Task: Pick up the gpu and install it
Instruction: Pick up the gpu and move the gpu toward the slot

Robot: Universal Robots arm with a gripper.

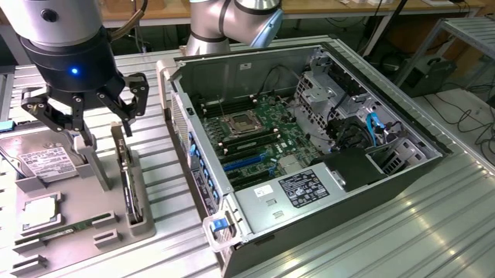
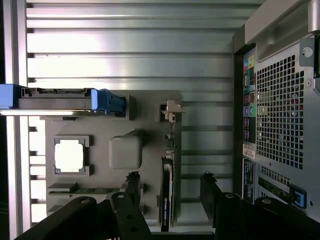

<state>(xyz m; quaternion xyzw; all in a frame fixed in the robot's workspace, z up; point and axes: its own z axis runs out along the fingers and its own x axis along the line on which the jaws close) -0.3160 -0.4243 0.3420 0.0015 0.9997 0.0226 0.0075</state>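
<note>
Nearest, on the ribbed aluminium bench, a moulded grey holder tray carries the gpu. This thin green card with a black cooler stands on edge in a slot along the tray's side towards the open grey metal computer case. Above the card hangs the black end effector, fingers spread wide apart, seemingly straddling it without touching.

Open computer case, hard drive, memory stick
</note>
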